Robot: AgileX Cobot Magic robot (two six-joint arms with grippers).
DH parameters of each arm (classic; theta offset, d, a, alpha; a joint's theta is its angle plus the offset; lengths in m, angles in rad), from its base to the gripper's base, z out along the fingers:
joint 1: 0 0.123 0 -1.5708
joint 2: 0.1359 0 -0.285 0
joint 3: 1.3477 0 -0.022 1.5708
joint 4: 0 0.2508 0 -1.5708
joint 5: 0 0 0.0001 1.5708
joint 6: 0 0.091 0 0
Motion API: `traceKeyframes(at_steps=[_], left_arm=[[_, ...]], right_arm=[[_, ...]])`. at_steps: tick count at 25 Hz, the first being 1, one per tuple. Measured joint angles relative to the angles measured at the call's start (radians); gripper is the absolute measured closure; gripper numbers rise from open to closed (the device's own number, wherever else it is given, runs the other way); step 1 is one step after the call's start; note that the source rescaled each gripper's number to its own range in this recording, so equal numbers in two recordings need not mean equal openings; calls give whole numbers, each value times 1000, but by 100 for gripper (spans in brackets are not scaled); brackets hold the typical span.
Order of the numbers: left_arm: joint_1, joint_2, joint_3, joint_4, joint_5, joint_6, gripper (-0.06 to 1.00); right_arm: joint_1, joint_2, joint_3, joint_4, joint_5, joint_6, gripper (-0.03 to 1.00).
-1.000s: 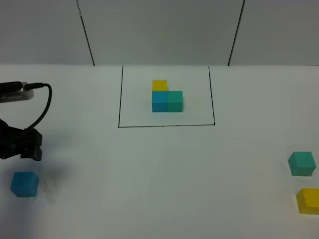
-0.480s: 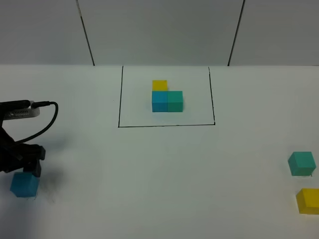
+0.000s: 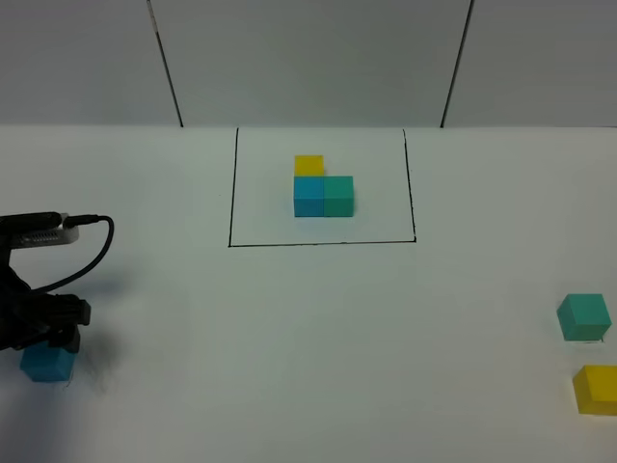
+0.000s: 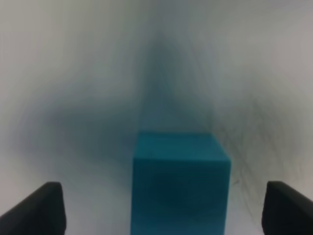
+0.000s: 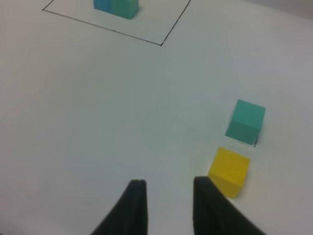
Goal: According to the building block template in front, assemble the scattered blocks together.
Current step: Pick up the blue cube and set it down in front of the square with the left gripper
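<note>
Since the sky-blue cube [image 3: 46, 363] lies alone at the lower left edge of the frame, well apart from the building block template [image 3: 323, 188] inside its black rectangle at upper centre, it looks like the first piece to fetch. The left gripper [image 4: 166, 198] hangs low over it, jaws wide, one finger on each side and neither touching. Its arm reaches in from the left edge, cable looped above. The teal-green cube [image 3: 583, 316] and yellow cube [image 3: 596, 388] sit near each other at lower right on the white surface [image 3: 289, 338], close to the right gripper [image 5: 166, 186], which is open and empty.
</note>
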Motion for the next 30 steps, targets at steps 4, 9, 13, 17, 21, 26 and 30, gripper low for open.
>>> traceKeyframes(at_steps=[4,9,13,17,21,26,30], left_arm=[[0,57,0,0,-21,0,7],[0,121,0,0,-58,0,9],[0,137,0,1,-70,-1,22],[0,137,0,4,-86,-1,68],[0,138,-8,5,-91,16,94],[-77,139,-95,3,-14,277,94],[-199,138,-189,-84,32,620,94]], right_arm=[[0,0,0,0,0,0,97],[0,0,0,0,0,0,97],[0,0,0,0,0,0,97],[0,0,0,0,0,0,97],[0,0,0,0,0,0,97],[0,0,0,0,0,0,97],[0,0,0,0,0,0,97]])
